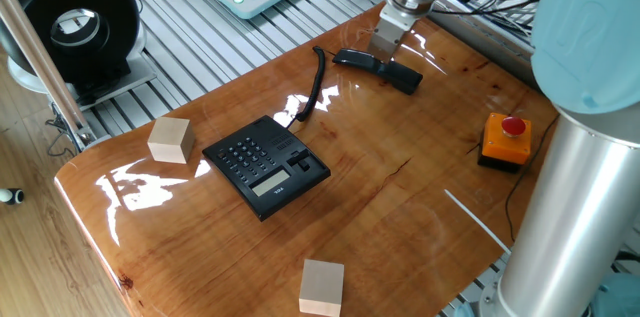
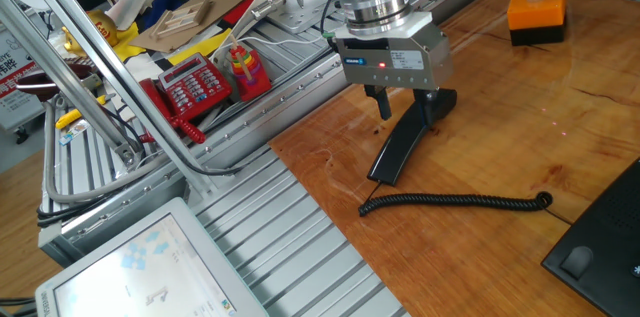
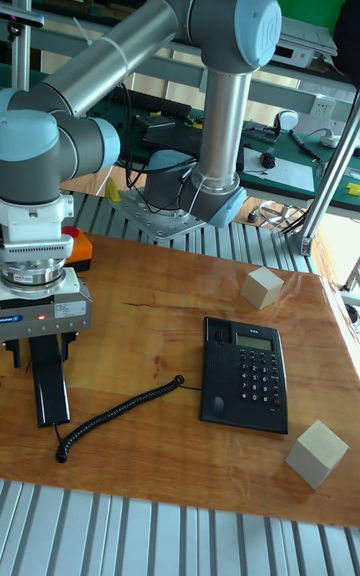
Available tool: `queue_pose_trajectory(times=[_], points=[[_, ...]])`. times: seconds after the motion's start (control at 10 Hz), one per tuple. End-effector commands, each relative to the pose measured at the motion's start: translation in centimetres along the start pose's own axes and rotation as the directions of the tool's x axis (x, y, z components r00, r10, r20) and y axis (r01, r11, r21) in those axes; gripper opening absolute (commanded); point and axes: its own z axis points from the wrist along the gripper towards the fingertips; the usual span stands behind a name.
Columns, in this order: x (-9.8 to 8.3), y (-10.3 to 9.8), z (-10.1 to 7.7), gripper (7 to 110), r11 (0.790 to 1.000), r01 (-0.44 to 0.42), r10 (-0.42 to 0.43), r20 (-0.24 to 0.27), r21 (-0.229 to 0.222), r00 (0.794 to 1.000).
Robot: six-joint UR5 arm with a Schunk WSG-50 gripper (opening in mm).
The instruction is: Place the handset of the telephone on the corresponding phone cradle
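Currently your handset (image 2: 405, 137) lies flat on the wooden table (image 1: 400, 197), far from the phone cradle (image 3: 213, 366) on the black phone base (image 3: 246, 374); its coiled cord (image 2: 455, 200) trails toward the base. Your gripper (image 2: 405, 107) hangs directly over the handset, fingers spread to either side, grasping nothing. Note an orange button box (image 1: 505, 140) and two wooden blocks (image 1: 170, 140) sit apart

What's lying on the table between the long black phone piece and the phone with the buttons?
The curly black cord lies there on the wood, running from the handset toward the phone base. The tall fixed view shows it best.
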Motion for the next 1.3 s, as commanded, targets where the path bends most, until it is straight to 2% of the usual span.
queue_pose_trajectory(times=[0.0,0.2,0.5,0.6,0.7,0.8,1.0,1.2], points=[[0.0,0.5,-0.3,66,0.999,-0.032,0.031,-0.022,-0.022,0.999],[0.9,0.6,-0.4,66,1.000,-0.028,0.027,-0.072,-0.015,0.997],[1.0,0.7,-0.4,66,1.000,-0.025,0.023,-0.079,-0.015,0.997],[0.9,0.8,-0.4,66,1.000,-0.022,0.021,-0.076,-0.019,0.997],[0.3,0.8,-0.3,66,1.000,-0.009,0.008,-0.052,-0.019,0.999],[-0.9,1.2,-0.3,66,0.999,0.006,-0.006,-0.005,-0.036,1.000],[-1.0,0.7,0.0,66,1.000,0.010,-0.010,-0.002,-0.013,1.000],[-0.7,1.0,0.9,66,1.000,0.001,-0.001,0.000,-0.012,1.000]])
